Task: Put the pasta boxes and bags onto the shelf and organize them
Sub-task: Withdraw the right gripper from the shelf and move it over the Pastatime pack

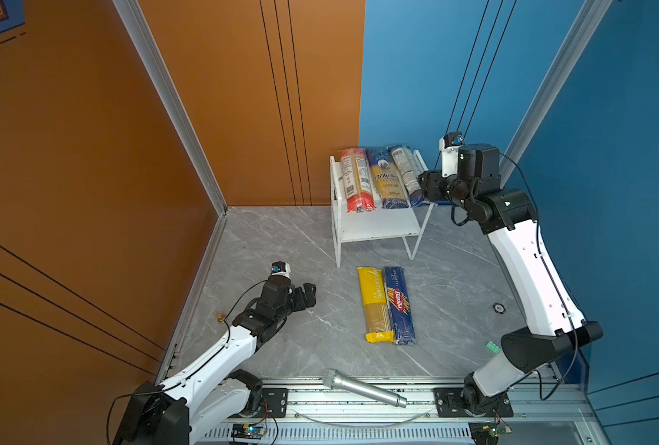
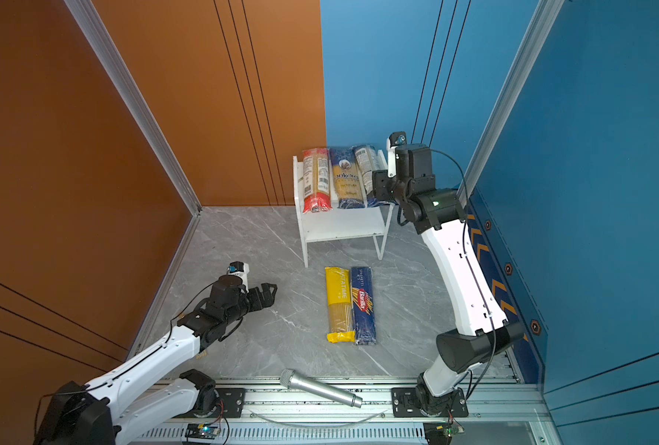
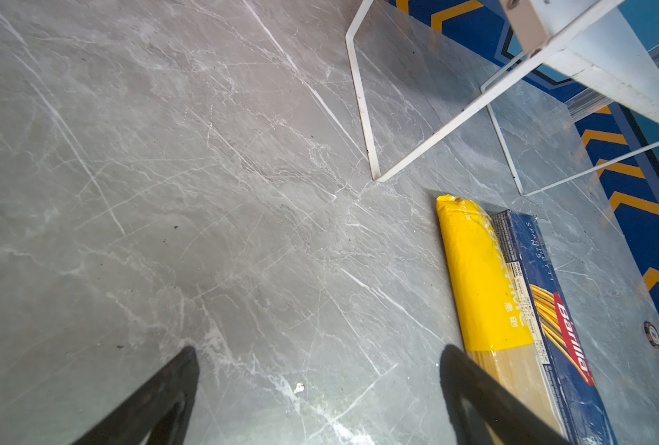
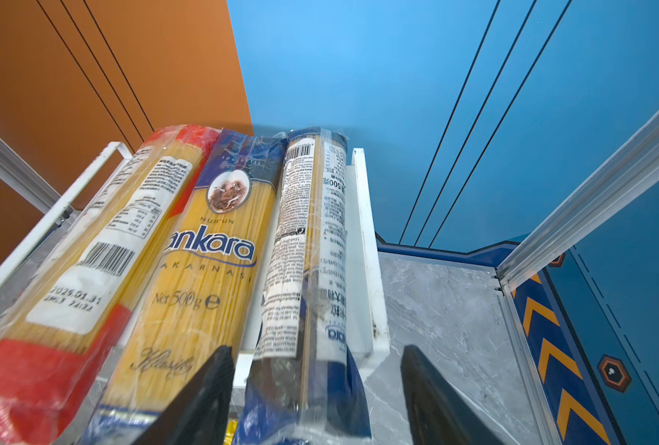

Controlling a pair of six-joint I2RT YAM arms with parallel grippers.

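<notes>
right gripper (image 4: 316,348) sat slack around the dark navy plastic spaghetti bag (image 4: 312,239) overhanging the white two-tier shelf (image 4: 358,231), so pulling back could've dragged it off; left gripper (image 3: 319,350) gaped empty.

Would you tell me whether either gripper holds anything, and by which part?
Nothing seems held. The left gripper is open, empty; the right gripper stands open astride one end of the dark navy bag, not pinching it.

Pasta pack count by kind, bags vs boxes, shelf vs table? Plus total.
Bags on top board of white two-tier shelf: 3 (red-ended clear bag, yellow-navy "ankara" bag, dark navy bag)
Bags on grey marble table: 1 (yellow bag)
Boxes on table: 1 (blue Barilla box)
Boxes on shelf: 0
Total: 5
</notes>
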